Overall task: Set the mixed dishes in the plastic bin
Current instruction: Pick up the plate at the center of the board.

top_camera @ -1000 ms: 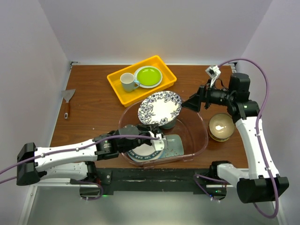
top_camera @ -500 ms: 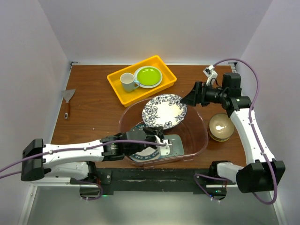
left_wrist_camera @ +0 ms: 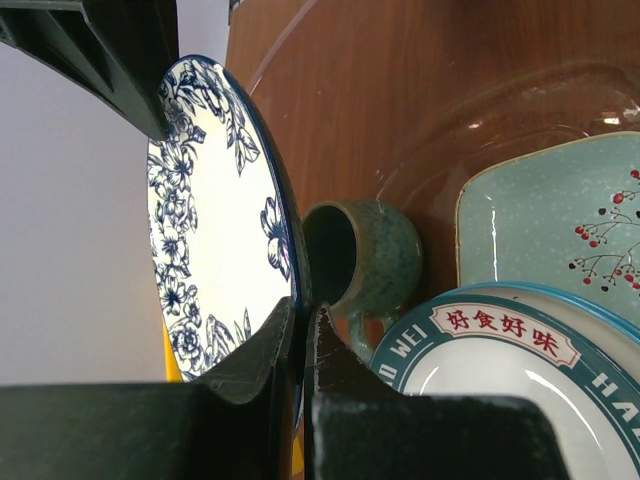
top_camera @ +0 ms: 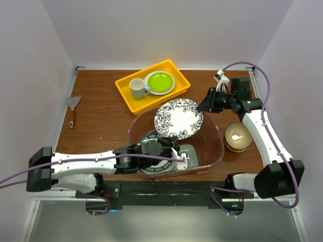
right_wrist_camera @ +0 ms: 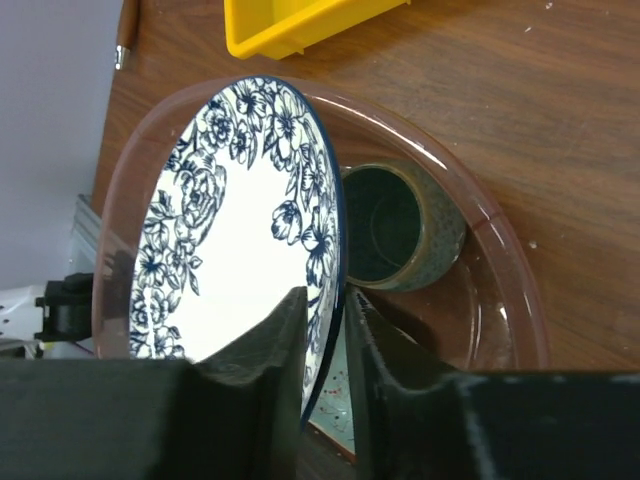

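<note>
The blue-floral plate (top_camera: 178, 118) (left_wrist_camera: 215, 230) (right_wrist_camera: 240, 250) hangs tilted over the plastic bin (top_camera: 216, 132) (right_wrist_camera: 500, 250). My left gripper (top_camera: 168, 141) (left_wrist_camera: 303, 310) is shut on its near rim. My right gripper (top_camera: 202, 107) (right_wrist_camera: 325, 300) straddles the far rim, its jaws narrowed with a slim gap left. Inside the bin lie a dark teal mug (left_wrist_camera: 375, 255) (right_wrist_camera: 400, 225) standing upright, a mint-green tray (top_camera: 191, 154) (left_wrist_camera: 540, 220) and a white plate with a teal ring and red lettering (top_camera: 156, 165) (left_wrist_camera: 500, 365). A tan bowl (top_camera: 238, 135) sits on the table right of the bin.
A yellow tray (top_camera: 126, 96) at the back holds a white mug (top_camera: 136, 88) and a lime-green plate (top_camera: 159, 81). A scraper (top_camera: 73, 108) lies at the table's left edge. The tan bowl stands close to my right forearm.
My right gripper came in to the plate's far rim and its jaws narrowed from wide open. The left arm carried the plate slightly to the right.
</note>
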Tool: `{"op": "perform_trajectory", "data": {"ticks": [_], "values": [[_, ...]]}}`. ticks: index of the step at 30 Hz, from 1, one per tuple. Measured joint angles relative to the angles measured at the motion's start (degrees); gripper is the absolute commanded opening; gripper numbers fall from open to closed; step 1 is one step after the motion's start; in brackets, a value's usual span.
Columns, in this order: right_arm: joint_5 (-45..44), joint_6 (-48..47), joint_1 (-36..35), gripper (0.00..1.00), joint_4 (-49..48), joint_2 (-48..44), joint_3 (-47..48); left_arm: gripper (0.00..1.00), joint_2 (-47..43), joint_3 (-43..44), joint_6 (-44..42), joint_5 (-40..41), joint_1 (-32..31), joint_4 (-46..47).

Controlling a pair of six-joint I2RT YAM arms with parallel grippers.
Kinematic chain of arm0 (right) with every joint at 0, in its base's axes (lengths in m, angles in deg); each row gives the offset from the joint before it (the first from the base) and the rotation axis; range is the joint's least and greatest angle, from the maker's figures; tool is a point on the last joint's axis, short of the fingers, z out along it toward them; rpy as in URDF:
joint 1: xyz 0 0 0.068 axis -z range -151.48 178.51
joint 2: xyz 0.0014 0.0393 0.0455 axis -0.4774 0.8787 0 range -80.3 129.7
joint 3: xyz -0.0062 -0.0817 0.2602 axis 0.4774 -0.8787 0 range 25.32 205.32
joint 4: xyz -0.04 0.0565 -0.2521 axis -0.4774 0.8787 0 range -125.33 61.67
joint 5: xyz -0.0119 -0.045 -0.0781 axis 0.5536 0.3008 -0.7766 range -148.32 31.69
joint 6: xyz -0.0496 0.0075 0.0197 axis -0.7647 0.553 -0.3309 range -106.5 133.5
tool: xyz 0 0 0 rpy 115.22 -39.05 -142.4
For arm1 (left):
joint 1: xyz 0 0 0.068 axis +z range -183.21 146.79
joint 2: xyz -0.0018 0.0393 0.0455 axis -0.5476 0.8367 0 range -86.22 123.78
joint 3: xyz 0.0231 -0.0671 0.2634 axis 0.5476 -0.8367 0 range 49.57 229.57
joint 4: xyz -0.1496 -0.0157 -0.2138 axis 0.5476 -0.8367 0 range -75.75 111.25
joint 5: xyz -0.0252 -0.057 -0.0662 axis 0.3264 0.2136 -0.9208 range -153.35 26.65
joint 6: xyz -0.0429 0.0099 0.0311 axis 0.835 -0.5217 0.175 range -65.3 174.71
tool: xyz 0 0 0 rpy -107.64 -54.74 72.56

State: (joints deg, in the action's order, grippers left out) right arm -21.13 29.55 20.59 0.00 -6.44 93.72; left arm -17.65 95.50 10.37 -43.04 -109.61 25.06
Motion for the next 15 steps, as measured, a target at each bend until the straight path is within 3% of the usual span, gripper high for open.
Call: {"op": "perform_trajectory", "data": {"ticks": [5,10,13,14,15], "values": [[-0.63,0.92,0.11,0.01,-0.28,0.07,0.26,0.0,0.13,0.35,-0.52,0.5,-0.26,-0.04],[-0.48,2.03,0.11,0.0,-0.42,1.07,0.48,0.0,0.94,0.59,-1.55,0.5,-0.61,-0.02],[-0.2,2.36,0.11,0.2,-0.68,1.6,0.48,0.0,0.96,0.68,-1.77,0.55,-0.61,-0.02],[-0.13,2.51,0.11,0.34,-0.76,1.62,0.48,0.0,0.98,0.7,-1.75,0.59,-0.61,-0.02],[0.2,2.38,0.11,0.37,-1.01,1.6,0.48,0.0,0.98,0.74,-1.75,0.83,-0.61,0.07]]}}
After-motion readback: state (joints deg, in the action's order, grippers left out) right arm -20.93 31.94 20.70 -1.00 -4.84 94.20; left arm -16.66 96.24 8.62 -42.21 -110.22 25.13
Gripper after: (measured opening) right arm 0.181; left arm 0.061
